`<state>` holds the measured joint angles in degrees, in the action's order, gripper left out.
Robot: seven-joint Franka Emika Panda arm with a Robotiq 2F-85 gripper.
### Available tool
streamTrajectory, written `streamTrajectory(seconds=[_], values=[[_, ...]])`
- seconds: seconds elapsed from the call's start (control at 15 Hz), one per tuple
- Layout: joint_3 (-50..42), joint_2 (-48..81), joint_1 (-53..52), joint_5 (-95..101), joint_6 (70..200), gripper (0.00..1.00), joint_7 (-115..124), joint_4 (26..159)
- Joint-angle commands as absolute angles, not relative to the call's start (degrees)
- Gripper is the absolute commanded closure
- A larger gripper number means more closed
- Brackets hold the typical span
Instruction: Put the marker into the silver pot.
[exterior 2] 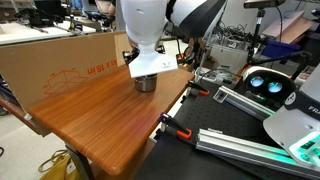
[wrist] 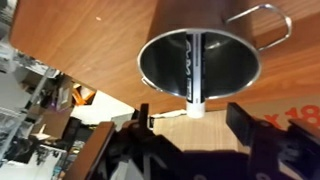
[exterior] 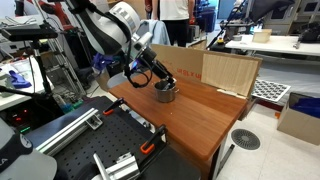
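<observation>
The silver pot (wrist: 200,55) stands on the wooden table (wrist: 90,40) and shows its wire handle at the upper right of the wrist view. The marker (wrist: 193,65) lies inside it: a dark body with white print, its pale end leaning over the near rim. My gripper (wrist: 193,125) is open and empty, its two dark fingers spread on either side just off that pale end. In both exterior views the gripper (exterior: 158,79) hangs right over the pot (exterior: 165,92) (exterior 2: 146,85); there the marker is hidden.
Cardboard panels (exterior: 228,70) (exterior 2: 60,62) stand along the far side of the table, close behind the pot. The edge (exterior 2: 160,115) of the black board beside the table carries orange-handled clamps (exterior 2: 178,132). Silver rails and equipment (exterior: 100,150) lie beside the table.
</observation>
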<state>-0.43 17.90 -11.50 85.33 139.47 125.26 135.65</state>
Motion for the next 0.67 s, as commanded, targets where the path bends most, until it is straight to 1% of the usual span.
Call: streamTrajectory(seconds=[0.0, 0.33, 0.6], values=[[2.3, 17.1, -8.5, 86.6, 139.8, 0.00, 125.7, 136.0], [3.9, 10.8, -6.1, 84.1, 145.7, 0.00, 122.3, 140.7], [3.8, 2.3, -4.3, 72.8, 153.8, 0.00, 108.7, 147.5]])
